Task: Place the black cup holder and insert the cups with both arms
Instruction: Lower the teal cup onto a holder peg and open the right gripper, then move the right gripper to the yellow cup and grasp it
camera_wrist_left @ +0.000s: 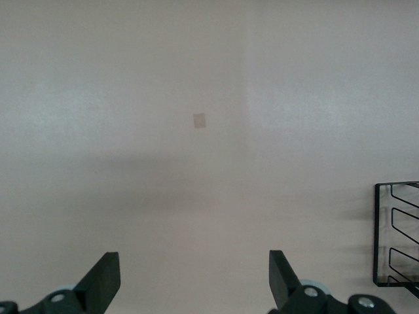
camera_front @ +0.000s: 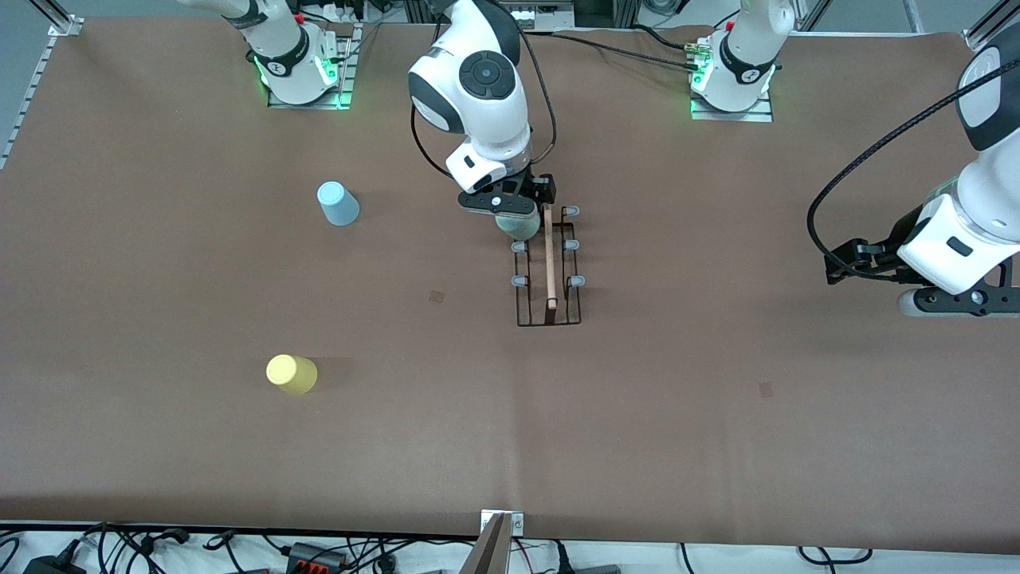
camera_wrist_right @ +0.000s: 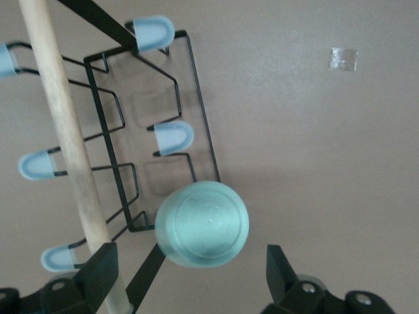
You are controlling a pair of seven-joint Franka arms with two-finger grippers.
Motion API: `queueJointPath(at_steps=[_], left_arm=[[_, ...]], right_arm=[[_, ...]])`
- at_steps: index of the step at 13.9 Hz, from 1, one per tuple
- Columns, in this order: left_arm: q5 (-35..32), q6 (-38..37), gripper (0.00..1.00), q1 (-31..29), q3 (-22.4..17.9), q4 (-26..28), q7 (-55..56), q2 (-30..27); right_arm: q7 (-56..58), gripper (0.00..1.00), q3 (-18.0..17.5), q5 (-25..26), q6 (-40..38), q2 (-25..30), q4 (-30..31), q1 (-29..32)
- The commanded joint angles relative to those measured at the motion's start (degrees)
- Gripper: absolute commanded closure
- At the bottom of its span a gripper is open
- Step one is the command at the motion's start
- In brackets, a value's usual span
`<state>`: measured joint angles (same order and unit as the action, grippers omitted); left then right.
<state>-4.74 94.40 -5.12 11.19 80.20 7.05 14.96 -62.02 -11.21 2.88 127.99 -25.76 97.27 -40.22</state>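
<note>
A brown table [camera_front: 717, 446] carries the black cup holder [camera_front: 548, 271] mid-table. The right gripper [camera_wrist_right: 190, 275], fingers spread, hovers over the grey-green cup [camera_wrist_right: 201, 224] sitting on a peg. The left gripper [camera_wrist_left: 194, 278] waits, fingers apart. The blue cup [camera_front: 338, 202] and yellow cup [camera_front: 291, 373] stand toward the right arm's end.

Bright even overhead light, soft faint shadows, washed-out pale left wrist view

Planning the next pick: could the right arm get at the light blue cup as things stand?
Probably yes. The light blue cup stands alone on bare table toward the right arm's end, nothing beside it. The right gripper is open over the black cup holder, with the grey-green cup beneath it.
</note>
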Motion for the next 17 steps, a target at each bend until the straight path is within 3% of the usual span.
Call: queueJointPath(at_steps=[1,5,9,13,17], left_arm=[[0.96,-0.97,0.00,-0.51,0.15,-0.40,-0.72,-0.37],[0.96,-0.97,0.00,-0.51,0.15,-0.40,-0.72,-0.37],[0.96,-1.06,0.00,-0.51,0.15,-0.40,-0.72,-0.37],[1.05,-1.14,0.00,-0.51,0.33,-0.40,-0.72,-0.37],[1.05,-1.85,0.00,-0.51,0.42,-0.49,-0.72,-0.37]], right_arm=[[0.93,0.00,0.04,0.99,-0.99,2.64,-0.33,4.60],[15.04,0.00,1.44,1.08,-6.33,4.05,0.02,15.84],[37.45,0.00,7.77,1.08,-6.97,3.00,0.46,24.11],[53.10,0.00,11.55,1.61,-1.02,-2.17,-0.15,28.52],[60.51,0.00,12.09,1.51,7.87,-6.93,-0.06,30.81]])
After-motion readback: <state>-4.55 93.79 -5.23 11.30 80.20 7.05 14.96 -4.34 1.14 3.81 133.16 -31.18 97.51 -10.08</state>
